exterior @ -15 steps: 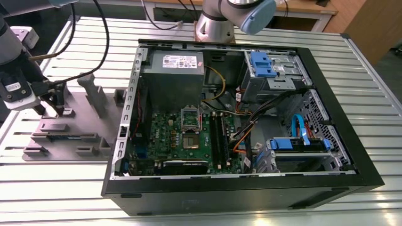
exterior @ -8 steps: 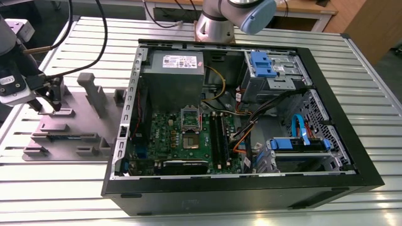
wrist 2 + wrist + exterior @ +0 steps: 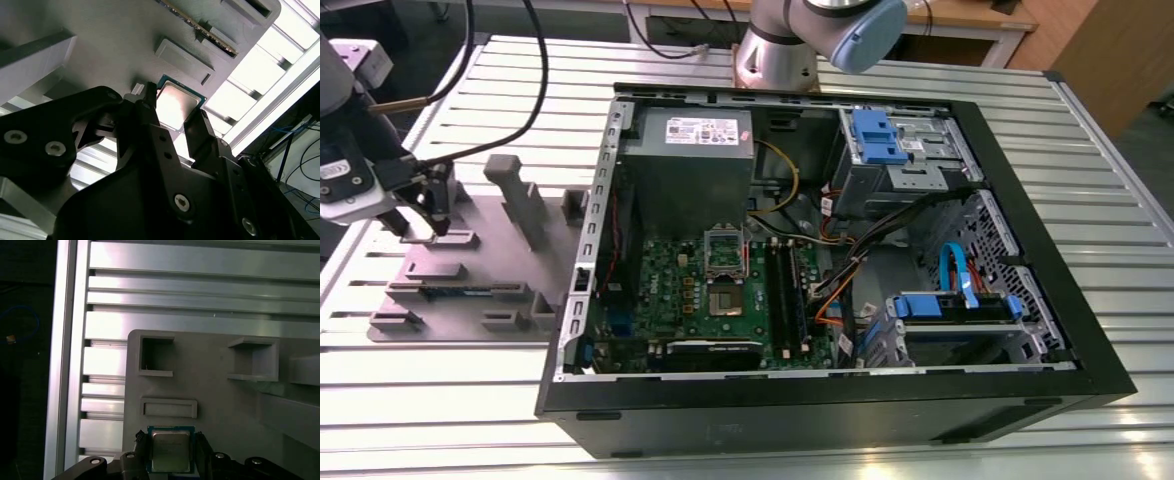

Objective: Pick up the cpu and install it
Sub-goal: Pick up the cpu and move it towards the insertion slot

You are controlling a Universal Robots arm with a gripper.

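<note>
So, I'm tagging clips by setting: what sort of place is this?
Probably a robotics lab bench for computer assembly: an open computer case lies on a slotted aluminium table, and the gripper holds the cpu over a grey fixture.

Silvery cpu (image 3: 170, 450) edged green, black pincer (image 3: 172, 107), grey tray (image 3: 215, 395), ribbed silver table (image 3: 200, 290).

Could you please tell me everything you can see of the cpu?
The cpu is a small, flat, square chip with a silvery metal top that glares under the light. Its green board shows as a thin rim. It is held flat over the grey holder tray, outside the computer case. The gripper sits over it, and in both wrist views its jaws look closed against two opposite edges.
</note>
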